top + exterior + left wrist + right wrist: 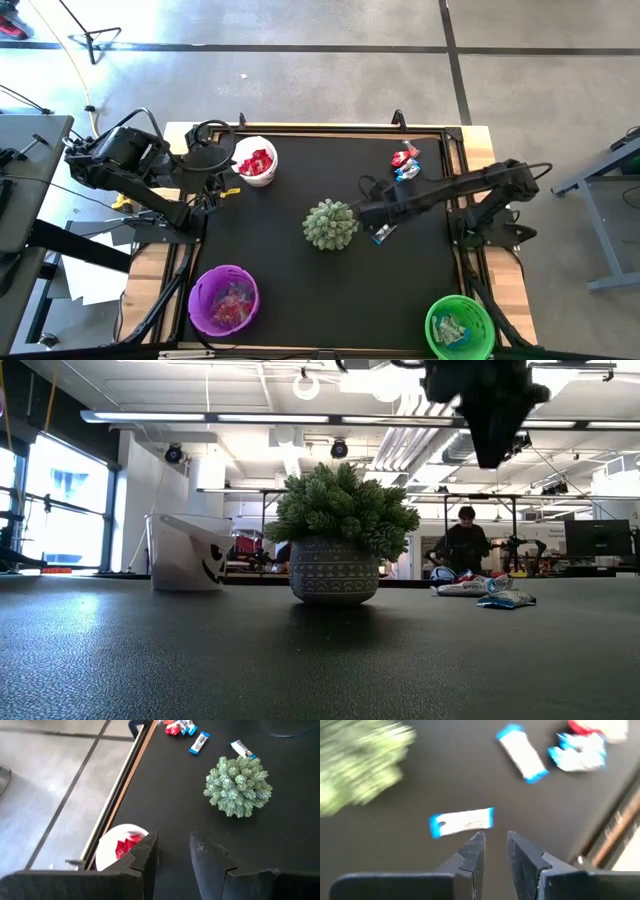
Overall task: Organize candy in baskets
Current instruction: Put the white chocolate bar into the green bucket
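- Looking down at the black desk (300,280), I see my right end effector (493,845) hanging over the middle, just right of the spiky green ball (330,224).
- Its two fingers (472,852) have a small gap between them and hold nothing.
- One blue-and-silver candy (462,822) lies flat on the desk right by those fingertips, not touching them.
- More candy sits in a little pile (405,160) at the far right of the desk, red and blue ones close together.
- My left end effector (172,852) waits at the far left, over the desk just beside the white basket (256,161). Its fingers are a bit apart and empty.
- I see red candy inside the white basket.
- A purple basket (223,300) sits at the near left with pinkish candy in it.
- A green basket (460,325) sits at the near right corner with some candy inside.
- Far behind the desk, a person (466,540) is in the room.
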